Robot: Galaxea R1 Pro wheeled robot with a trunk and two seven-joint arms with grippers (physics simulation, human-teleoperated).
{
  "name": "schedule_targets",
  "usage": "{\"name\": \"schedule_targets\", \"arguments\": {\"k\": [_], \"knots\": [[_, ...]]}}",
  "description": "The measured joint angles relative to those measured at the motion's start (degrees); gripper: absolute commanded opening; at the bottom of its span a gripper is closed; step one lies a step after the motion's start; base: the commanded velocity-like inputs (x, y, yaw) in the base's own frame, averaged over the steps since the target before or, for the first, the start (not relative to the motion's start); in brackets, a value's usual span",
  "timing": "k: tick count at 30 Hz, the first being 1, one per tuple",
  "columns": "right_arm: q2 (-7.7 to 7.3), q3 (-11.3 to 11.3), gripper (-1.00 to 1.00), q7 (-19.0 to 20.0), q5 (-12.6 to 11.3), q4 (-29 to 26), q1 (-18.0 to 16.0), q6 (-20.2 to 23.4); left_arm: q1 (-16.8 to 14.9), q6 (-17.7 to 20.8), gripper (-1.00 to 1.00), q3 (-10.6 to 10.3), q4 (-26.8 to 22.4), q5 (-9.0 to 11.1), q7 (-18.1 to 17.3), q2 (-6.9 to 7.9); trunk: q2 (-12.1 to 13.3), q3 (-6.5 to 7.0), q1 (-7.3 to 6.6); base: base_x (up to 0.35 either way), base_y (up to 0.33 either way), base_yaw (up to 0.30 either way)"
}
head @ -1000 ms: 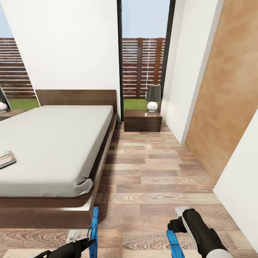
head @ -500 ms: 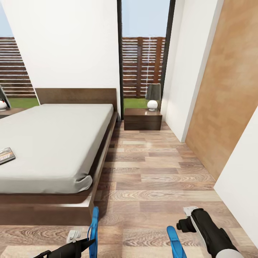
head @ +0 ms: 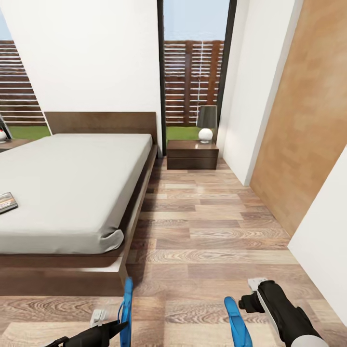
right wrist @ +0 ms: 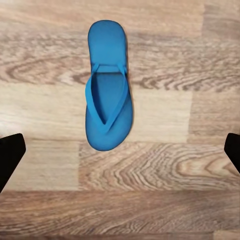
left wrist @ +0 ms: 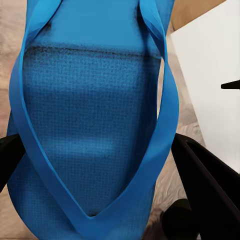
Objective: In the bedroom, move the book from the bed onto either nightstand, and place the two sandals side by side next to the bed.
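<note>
The left claw (left wrist: 107,165) pinched one sandal (left wrist: 95,125) between its dark fingers, the blue sole and thong straps pressed close to the wrist camera. In the head view that sandal (head: 126,308) stood on edge, its long axis running away from the robot toward the bed (head: 72,188).

The right claw (right wrist: 120,150) hung spread wide over the floor (right wrist: 190,165), holding nothing. The second sandal (right wrist: 107,90) lay flat straight beneath and just ahead of it, its long axis in line with the fingers, so the jaws would likely close across its width. The right arm was plainly the nearer one.

The book (head: 7,201) lay on the bed, well off to the left claw's side; its lettering was too small to read. A nightstand (head: 192,155) stood far ahead.
</note>
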Motion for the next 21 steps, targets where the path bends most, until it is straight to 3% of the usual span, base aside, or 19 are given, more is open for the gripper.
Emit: {"name": "schedule_targets", "arguments": {"k": [17, 18, 19, 21], "knots": [[0.15, 0.1, 1.00, 0.1, 0.0, 0.0, 0.0, 0.0, -0.3, 0.6, -1.00, 0.1, -0.7, 0.1, -0.1, -0.23, -0.2, -3.77, 0.44, 0.000, 0.000, 0.000], [0.16, 0.1, 1.00, 0.1, 0.0, 0.0, 0.0, 0.0, -0.5, 1.7, -1.00, 0.1, -1.0, 0.0, -0.1, -0.23, -0.2, -3.99, 0.46, 0.000, 0.000, 0.000], [0.22, 0.1, 1.00, 0.2, 0.0, 0.0, 0.0, 0.0, -0.8, 6.1, -1.00, 0.3, -3.5, 0.1, -0.1, -0.18, -0.3, -4.21, 0.49, 0.000, 0.000, 0.000], [0.26, 0.1, 1.00, 0.2, 0.0, 0.0, 0.0, 0.1, -1.1, 10.5, -1.00, 0.3, -7.2, 0.2, -0.2, -0.13, -0.3, -4.65, 0.54, 0.000, 0.000, 0.000]]}}
